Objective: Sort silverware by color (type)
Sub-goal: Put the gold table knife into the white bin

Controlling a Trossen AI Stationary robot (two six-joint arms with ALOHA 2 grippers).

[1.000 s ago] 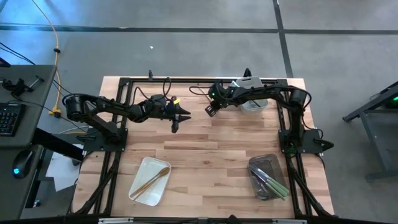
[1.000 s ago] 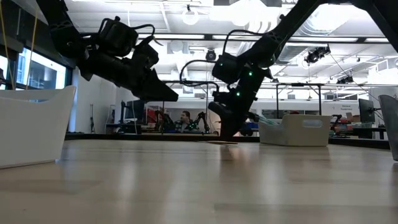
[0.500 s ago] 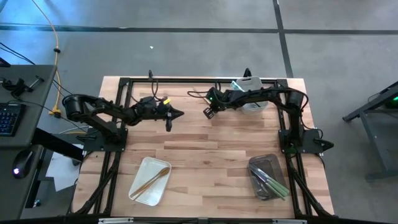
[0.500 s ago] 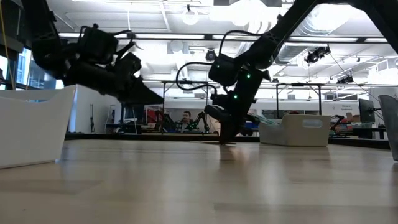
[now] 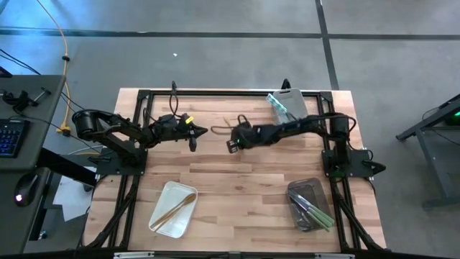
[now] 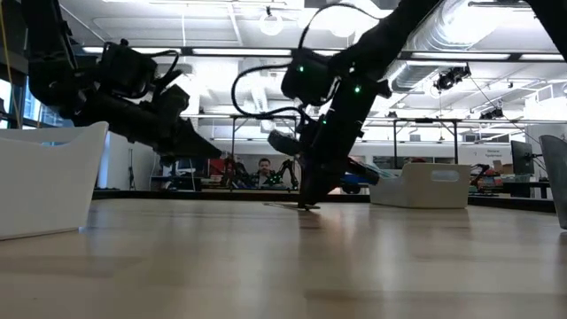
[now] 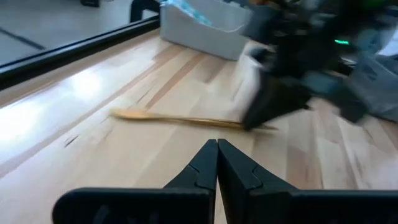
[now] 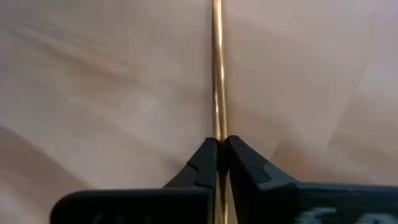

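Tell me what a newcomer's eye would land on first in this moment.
The right gripper, down at the middle of the table, is pinched shut on a slim gold utensil lying on the wood. The left gripper hovers shut just opposite, pointing at the same piece. Three trays ring the scene: a white tray with gold pieces, a grey tray with green-handled ones, another bin at the back.
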